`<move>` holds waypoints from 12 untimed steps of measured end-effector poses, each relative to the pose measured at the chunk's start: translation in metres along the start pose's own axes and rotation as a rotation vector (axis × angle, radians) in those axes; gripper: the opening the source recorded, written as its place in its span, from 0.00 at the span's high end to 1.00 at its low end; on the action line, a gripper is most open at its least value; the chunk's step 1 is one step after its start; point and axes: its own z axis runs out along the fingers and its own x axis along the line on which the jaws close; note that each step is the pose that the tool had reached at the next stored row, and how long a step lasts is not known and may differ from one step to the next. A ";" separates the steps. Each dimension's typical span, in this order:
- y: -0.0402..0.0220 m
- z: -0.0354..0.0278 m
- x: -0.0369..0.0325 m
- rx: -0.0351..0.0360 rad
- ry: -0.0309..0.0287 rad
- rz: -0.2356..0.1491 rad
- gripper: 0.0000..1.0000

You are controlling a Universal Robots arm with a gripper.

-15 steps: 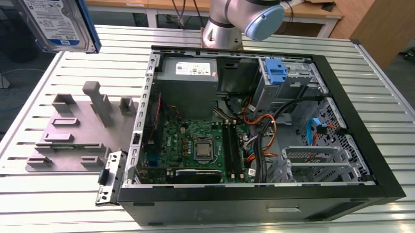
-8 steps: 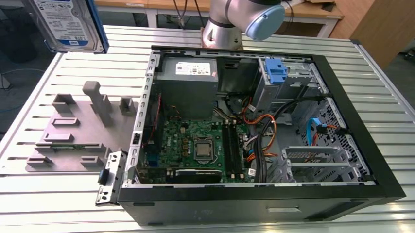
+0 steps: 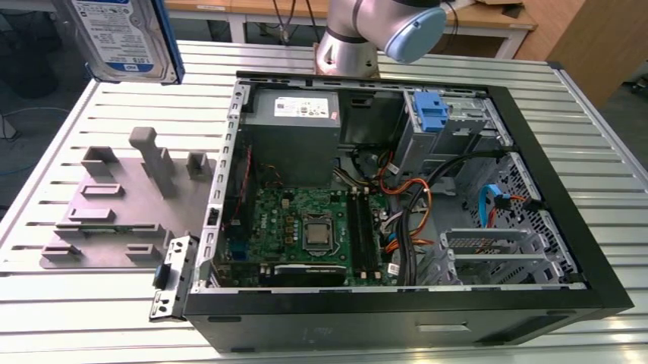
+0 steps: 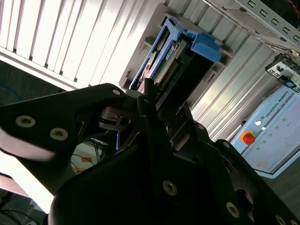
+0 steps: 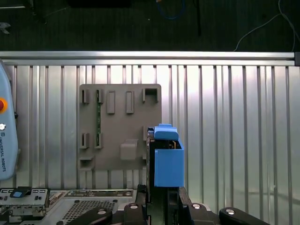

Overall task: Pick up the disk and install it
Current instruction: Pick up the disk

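The disk (image 3: 121, 38), a silver hard drive with a blue-and-white label and blue side rails, hangs in the air above the table's far corner at the exterior view's left. Both wrist views show my gripper (image 5: 161, 199) shut on it. In the first wrist view the disk (image 5: 166, 159) is seen edge-on with its blue rail toward the camera, above the slatted table beside the grey fixture plate (image 5: 117, 126). In the second wrist view the disk (image 4: 176, 58) sticks out past the black fingers (image 4: 147, 101).
The open computer case (image 3: 567, 227) lies on the slatted table (image 3: 608, 121), with a grey power supply (image 3: 294, 114) and a blue bracket (image 3: 430, 110) in its drive bay. The grey fixture plate (image 3: 111, 212) lies left of it. The arm's base (image 3: 350, 53) stands behind the case.
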 end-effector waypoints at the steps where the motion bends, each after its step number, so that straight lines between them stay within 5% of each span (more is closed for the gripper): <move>1: -0.0023 0.0000 0.0000 0.0000 0.0000 0.000 0.65; 12: -0.0280 -0.0002 -0.0007 0.0000 0.0000 0.000 0.65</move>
